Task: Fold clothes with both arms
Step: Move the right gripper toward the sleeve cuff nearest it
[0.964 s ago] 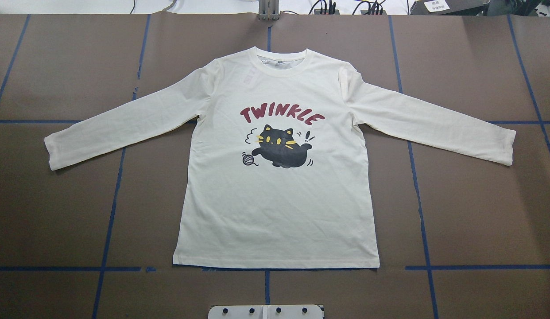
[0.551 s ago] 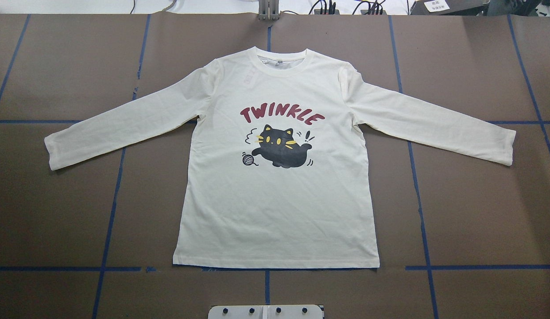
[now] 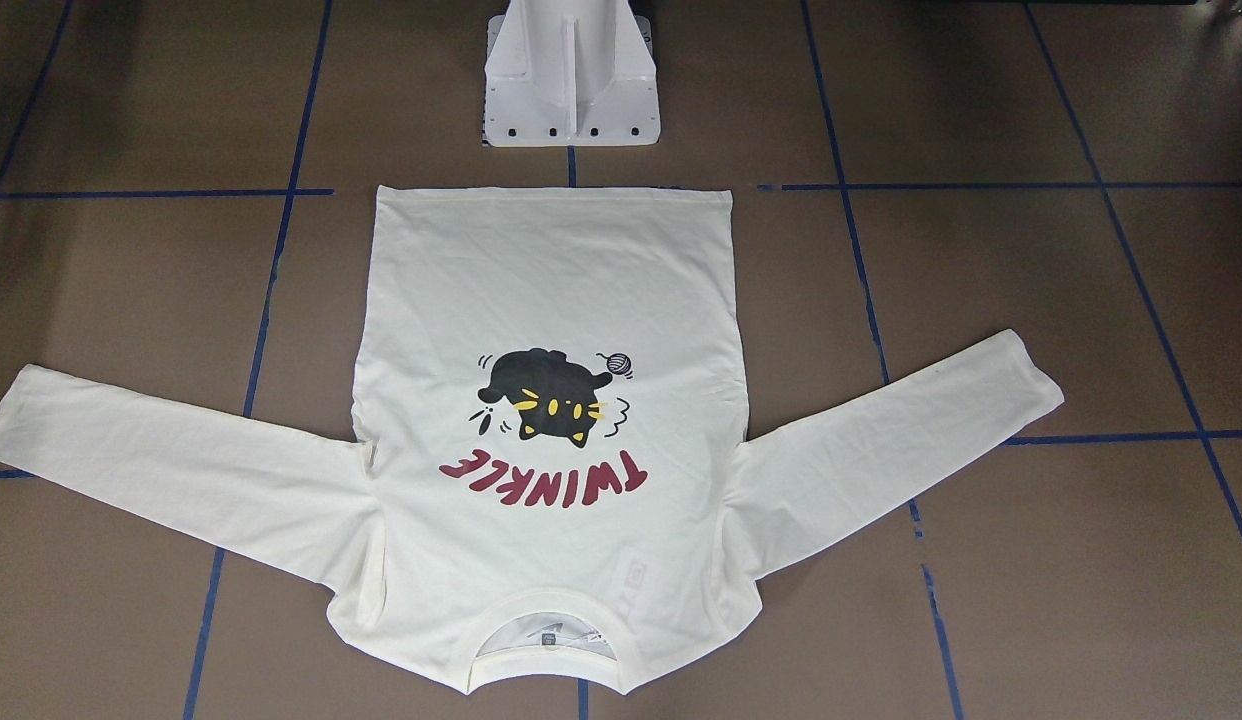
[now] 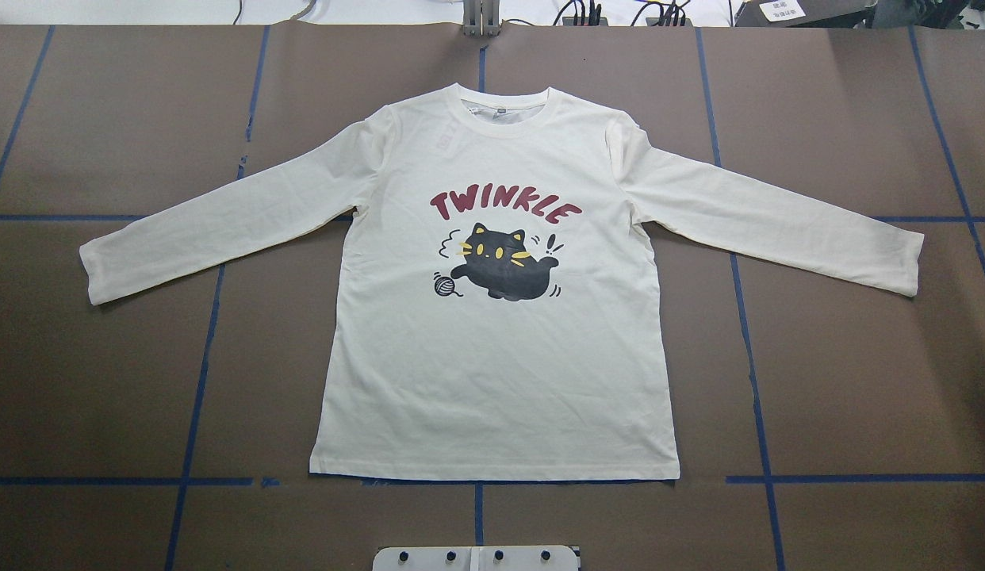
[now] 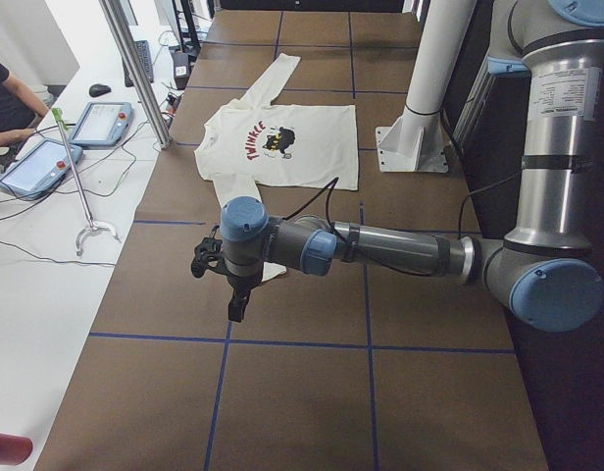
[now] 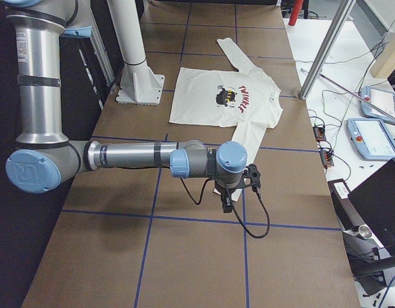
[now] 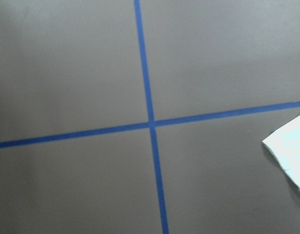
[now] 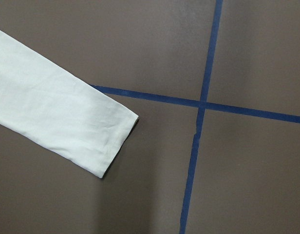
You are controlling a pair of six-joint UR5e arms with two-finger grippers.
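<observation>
The cream-white long-sleeved shirt (image 4: 492, 381) lies flat and print side up on the brown table, with both sleeves spread out to the sides and the hem toward the robot base. It shows too in the front-facing view (image 3: 551, 270). My left gripper (image 5: 233, 294) hangs above the table beyond the left sleeve's cuff (image 7: 291, 156). My right gripper (image 6: 227, 202) hovers just past the right sleeve's cuff (image 8: 106, 131). Both grippers appear only in the side views, so I cannot tell whether they are open or shut.
The white pedestal base (image 3: 571, 90) stands at the shirt's hem side. Blue tape lines (image 4: 195, 396) grid the brown table. Off the far edge are teach pendants (image 5: 96, 123), a metal post (image 5: 135, 69) and a seated person (image 5: 8, 98).
</observation>
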